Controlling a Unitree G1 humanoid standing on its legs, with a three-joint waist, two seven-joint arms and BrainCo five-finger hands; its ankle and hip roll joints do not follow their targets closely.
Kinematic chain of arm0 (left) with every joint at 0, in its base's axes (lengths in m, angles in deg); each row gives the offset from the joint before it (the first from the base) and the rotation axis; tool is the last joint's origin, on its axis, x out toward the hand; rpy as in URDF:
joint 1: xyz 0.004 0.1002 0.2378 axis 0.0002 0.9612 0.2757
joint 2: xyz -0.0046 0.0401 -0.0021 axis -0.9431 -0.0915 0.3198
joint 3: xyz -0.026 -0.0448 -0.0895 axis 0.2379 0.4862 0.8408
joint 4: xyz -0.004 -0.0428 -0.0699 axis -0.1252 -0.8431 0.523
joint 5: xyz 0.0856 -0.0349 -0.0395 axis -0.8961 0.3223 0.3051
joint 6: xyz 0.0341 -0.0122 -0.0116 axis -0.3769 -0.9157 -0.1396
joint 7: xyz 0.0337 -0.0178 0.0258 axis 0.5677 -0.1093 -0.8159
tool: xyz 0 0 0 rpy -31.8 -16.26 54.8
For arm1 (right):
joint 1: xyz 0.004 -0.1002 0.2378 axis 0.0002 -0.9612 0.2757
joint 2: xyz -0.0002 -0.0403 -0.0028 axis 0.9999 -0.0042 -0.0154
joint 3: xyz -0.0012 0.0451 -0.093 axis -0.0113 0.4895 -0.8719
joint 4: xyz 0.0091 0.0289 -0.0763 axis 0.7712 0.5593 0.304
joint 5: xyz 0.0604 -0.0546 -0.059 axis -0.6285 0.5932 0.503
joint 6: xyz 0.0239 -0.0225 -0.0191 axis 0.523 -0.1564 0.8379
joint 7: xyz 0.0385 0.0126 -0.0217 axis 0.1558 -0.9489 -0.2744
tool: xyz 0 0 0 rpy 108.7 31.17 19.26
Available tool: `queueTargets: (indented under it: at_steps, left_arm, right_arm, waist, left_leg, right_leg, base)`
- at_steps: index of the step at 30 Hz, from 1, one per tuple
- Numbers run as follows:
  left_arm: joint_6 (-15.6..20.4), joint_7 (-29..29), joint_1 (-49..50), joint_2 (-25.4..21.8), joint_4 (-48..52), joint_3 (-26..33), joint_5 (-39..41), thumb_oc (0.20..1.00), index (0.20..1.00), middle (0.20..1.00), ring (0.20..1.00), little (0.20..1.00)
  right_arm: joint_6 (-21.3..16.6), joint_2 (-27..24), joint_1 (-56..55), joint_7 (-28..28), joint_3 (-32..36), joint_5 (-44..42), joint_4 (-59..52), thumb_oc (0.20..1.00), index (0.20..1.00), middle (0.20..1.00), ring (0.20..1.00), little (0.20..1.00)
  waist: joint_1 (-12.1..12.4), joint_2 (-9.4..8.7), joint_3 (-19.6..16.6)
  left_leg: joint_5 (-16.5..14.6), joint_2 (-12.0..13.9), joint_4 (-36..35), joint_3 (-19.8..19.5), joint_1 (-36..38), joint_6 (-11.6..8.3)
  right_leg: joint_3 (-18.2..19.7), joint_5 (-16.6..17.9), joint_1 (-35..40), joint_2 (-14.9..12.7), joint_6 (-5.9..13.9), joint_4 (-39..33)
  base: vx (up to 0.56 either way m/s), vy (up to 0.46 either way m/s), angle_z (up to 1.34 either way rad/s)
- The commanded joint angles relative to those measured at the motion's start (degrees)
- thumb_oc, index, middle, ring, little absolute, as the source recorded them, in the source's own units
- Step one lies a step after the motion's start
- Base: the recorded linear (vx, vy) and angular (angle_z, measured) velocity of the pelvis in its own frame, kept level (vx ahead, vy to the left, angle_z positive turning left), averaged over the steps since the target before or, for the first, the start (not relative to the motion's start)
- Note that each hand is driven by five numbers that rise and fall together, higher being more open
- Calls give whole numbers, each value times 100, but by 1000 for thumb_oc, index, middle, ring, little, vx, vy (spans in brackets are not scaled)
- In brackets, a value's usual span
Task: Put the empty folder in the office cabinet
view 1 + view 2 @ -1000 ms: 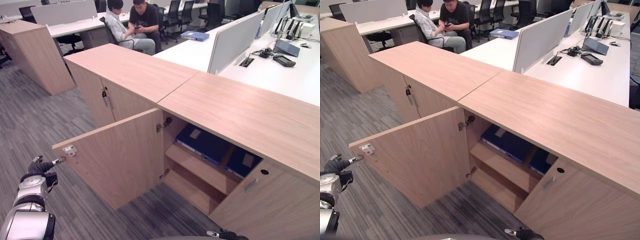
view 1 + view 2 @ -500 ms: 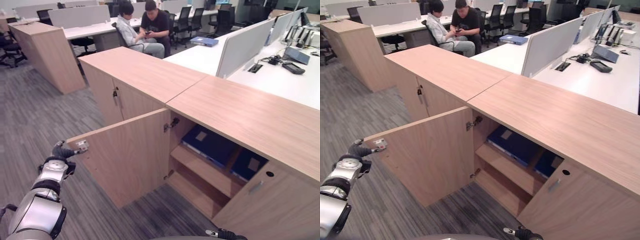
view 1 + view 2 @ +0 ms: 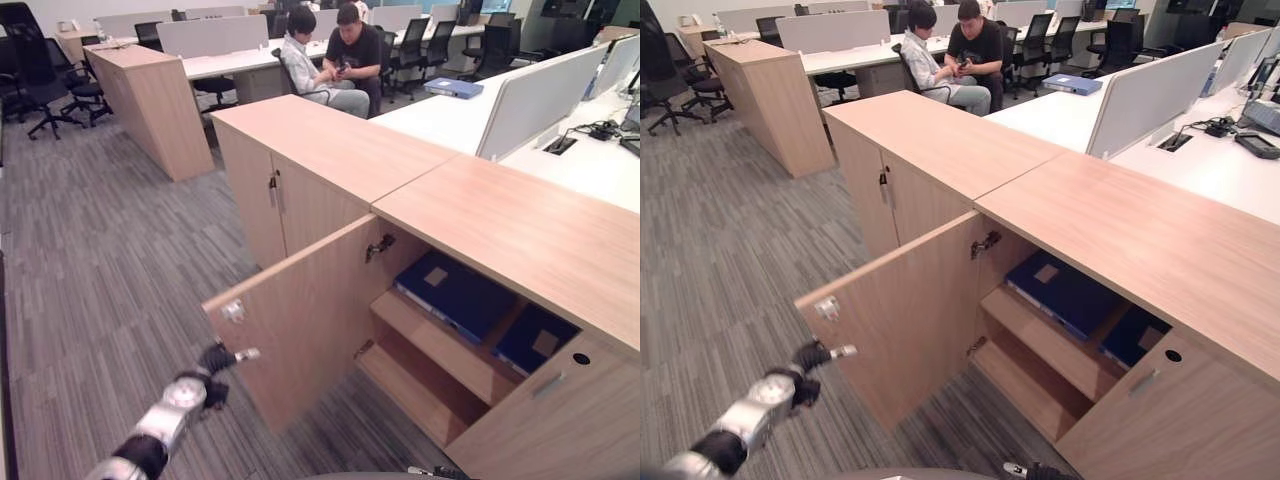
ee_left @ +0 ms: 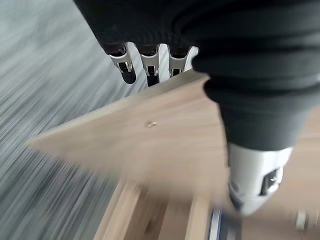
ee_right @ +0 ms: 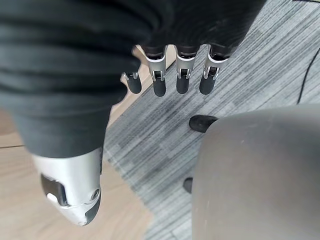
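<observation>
The left hand [image 3: 222, 356], fingers straight, reaches toward the free edge of the light wooden cabinet door [image 3: 310, 320], which stands swung wide open; whether it touches, I cannot tell. The right hand [image 5: 170, 75] hangs over the grey striped carpet [image 3: 730, 250] with fingers relaxed and holding nothing. Past the door, in the light wooden office cabinet [image 3: 520, 240], the dark blue flat folder [image 3: 455, 293] lies on the upper shelf [image 3: 440, 345], long axis running front to back, a pale square label on its cover. A second dark blue folder [image 3: 535, 338] lies just beside it. Farther back, two people [image 3: 330, 60] sit at a white desk [image 3: 230, 65].
</observation>
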Motion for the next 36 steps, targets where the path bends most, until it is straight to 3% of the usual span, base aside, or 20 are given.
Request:
queueTargets:
  at_steps: [1, 8, 22, 28, 36]
  left_arm:
    - [438, 1111, -1383, 1412, 1159, -424, 283, 1000, 1000, 1000, 1000, 1000]
    - [326, 1242, -993, 1189, 1889, -530, 551, 1000, 1000, 1000, 1000, 1000]
    - [270, 1427, -814, 1093, 2354, -417, 682, 1000, 1000, 1000, 1000, 1000]
    - [287, 1552, -250, 754, 2442, 202, 425, 1000, 1000, 1000, 1000, 1000]
    - [289, 1371, 271, 959, 1828, 662, 158, 1000, 1000, 1000, 1000, 1000]
  right_arm:
    - [2, 55, 437, -98, -12, -2, 258, 1000, 1000, 1000, 1000, 1000]
    - [-2, 69, 361, -159, 32, 84, 307, 1000, 1000, 1000, 1000, 1000]
    - [159, -131, 113, -246, 498, 300, 729, 1000, 1000, 1000, 1000, 1000]
    - [711, -707, -419, 30, 628, 2017, 1338, 1000, 1000, 1000, 1000, 1000]
    - [613, -654, -362, -11, 788, 1618, 1028, 1000, 1000, 1000, 1000, 1000]
  waist:
    - [-720, -17, 133]
    - [-704, -7, 160]
    - [-764, 122, 188]
    - [-878, 134, 233]
    - [-910, 125, 246]
  left_leg:
    - [-700, 8, 20, -371, 227, 96]
    - [-710, 2, 20, -386, 220, 99]
    - [-776, -30, 20, -310, 230, 130]
    - [-793, -40, 20, -156, 187, 145]
    - [-778, -43, 20, 40, 139, 197]
  right_leg:
    - [-241, -726, 398, 515, 40, 43]
    - [-253, -722, 395, 508, 36, 43]
    - [-251, -703, 393, 455, 75, 43]
    - [-176, -654, 343, 423, 103, 43]
    - [61, -578, 206, 436, 142, 43]
  base:
    - [-15, 2, -14]
    - [-6, 3, -16]
    - [-5, 26, -4]
    - [-25, 41, -8]
    - [-29, 46, -16]
